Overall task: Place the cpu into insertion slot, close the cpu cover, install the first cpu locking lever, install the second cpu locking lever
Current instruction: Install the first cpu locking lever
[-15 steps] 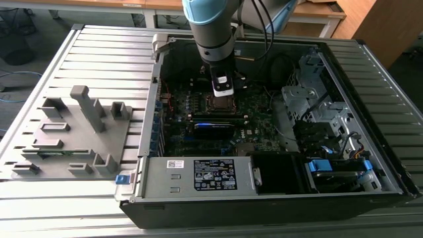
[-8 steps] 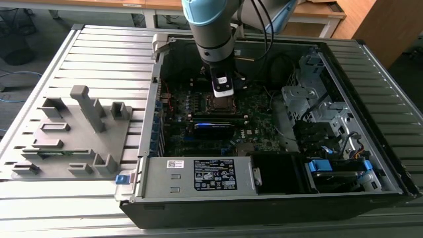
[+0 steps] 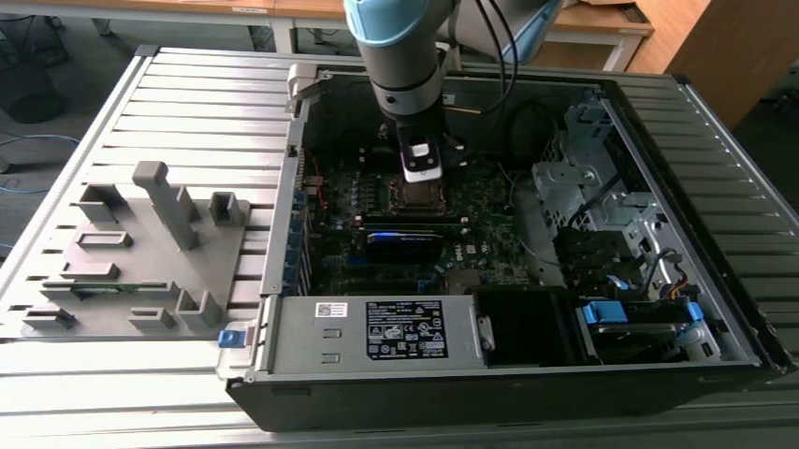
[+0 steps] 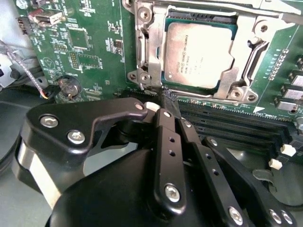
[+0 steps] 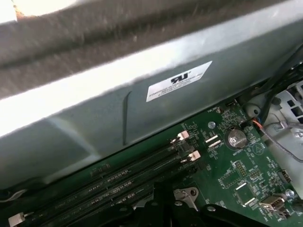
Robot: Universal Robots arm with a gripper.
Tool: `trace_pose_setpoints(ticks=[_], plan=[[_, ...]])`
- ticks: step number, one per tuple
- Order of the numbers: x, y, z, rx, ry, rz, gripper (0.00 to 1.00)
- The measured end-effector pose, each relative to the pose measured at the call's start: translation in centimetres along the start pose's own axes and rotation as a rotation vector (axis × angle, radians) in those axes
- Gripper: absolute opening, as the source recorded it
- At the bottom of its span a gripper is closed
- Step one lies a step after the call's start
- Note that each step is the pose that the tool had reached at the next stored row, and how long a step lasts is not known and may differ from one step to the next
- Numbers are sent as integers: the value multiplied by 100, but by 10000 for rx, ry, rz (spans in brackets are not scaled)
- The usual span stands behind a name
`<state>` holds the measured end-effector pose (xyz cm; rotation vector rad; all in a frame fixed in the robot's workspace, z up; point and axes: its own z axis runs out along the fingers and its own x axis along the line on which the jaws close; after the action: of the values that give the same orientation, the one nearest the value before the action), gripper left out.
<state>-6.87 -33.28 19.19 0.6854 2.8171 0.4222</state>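
In the second wrist view the cpu [image 4: 199, 54], a square chip with a dull silver top, lies flat in the insertion slot [image 4: 191, 90]. The cpu cover [image 4: 152, 49], a silver frame, lies down around it. A bent wire locking lever [image 4: 252, 54] runs along one side of the slot. My gripper [image 4: 166, 103] has its black fingers [image 4: 165, 142] closed together, with the tips at the slot's corner beside the memory slots. I cannot tell whether they touch a lever end there. In the exterior view the gripper [image 3: 421, 175] hangs at a tilt over the slot [image 3: 420, 196] inside the open computer case.
Black memory slots [image 4: 227, 124] [image 5: 118, 182] run just beside the socket. A coin battery [image 4: 70, 87] [image 5: 235, 138] sits on the green board. The case wall [image 5: 118, 109], the power supply [image 3: 374, 332] and the drive cage [image 3: 600, 215] box in the board. A grey fixture [image 3: 138, 253] lies at the exterior view's left.
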Motion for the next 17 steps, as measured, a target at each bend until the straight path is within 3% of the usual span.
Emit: trace_pose_setpoints(ticks=[8, 14, 15, 17], plan=[[-23, 55, -160, 1, -1, 0, 11], [-26, 61, -176, 1, 1, -1, 11], [-26, 61, -176, 33, 25, 2, 11], [-26, 60, -173, 187, 137, 19, 11]])
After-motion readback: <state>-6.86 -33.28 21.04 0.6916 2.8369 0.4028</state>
